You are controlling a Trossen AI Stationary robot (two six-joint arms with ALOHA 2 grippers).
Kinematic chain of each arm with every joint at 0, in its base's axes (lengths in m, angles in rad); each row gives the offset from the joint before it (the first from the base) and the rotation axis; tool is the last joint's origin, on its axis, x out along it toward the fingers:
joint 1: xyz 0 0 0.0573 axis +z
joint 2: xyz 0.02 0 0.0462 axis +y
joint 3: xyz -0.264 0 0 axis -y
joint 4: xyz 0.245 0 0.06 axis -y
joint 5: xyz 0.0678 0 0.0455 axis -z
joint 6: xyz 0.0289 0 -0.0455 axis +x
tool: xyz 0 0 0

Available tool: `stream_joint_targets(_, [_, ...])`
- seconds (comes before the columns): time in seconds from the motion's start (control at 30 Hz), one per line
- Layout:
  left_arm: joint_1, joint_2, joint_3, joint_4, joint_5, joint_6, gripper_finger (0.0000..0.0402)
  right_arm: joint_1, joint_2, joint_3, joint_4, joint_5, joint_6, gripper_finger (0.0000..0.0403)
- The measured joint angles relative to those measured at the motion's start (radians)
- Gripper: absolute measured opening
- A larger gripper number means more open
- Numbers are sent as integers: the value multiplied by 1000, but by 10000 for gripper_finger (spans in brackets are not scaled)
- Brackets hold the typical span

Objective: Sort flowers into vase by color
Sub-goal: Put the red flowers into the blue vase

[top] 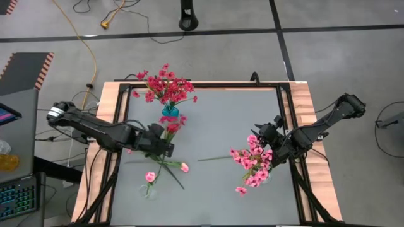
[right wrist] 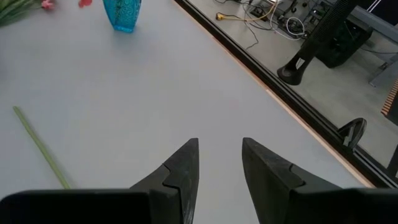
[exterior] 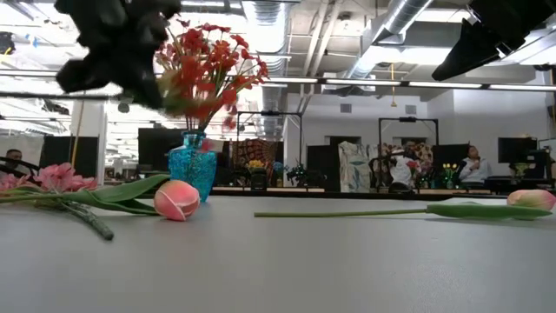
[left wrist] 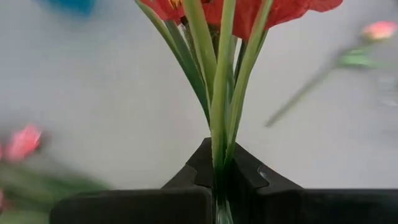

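The left gripper (left wrist: 219, 177) clamps a red flower's (left wrist: 249, 9) thin green stems near the blue vase (top: 169, 111); the right gripper (right wrist: 219, 163) gapes empty.

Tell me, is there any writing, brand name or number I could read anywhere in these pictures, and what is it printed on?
No readable text anywhere.
The blue vase, the flowers and the table carry no writing.
The left gripper, shut on a red flower's stems, and the right gripper, open, show no markings.
The screen at the left edge glows, but nothing on it can be read.
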Motion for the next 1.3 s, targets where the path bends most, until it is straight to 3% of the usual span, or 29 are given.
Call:
stream_joint_targets(0.23, [-44, -124, 0, 163, -226, 355, 1, 0, 0, 0, 0, 0, 0, 148])
stream_joint_targets(0.43, [-65, -170, 0, 306, -356, 757, 0, -1, 0, 0, 0, 0, -1, 148])
stream_joint_targets(0.67, [-58, -171, 0, 492, -376, 1270, 0, -1, 0, 0, 0, 1, -1, 148])
stream_joint_targets(0.87, [-16, -171, 0, 679, -375, 1555, 0, -1, 0, 0, 0, 2, 0, 148])
stream_joint_targets(0.97, [35, -171, 0, 734, -321, 1649, 0, -1, 0, 0, 0, 2, -1, 148])
stream_joint_targets(1.17, [194, -171, 0, 791, -51, 1739, 0, -1, 0, 0, 0, 2, 0, 148])
stream_joint_targets(1.3, [295, -171, -12, 821, 76, 1756, 0, -1, 0, 0, 0, 2, 0, 148])
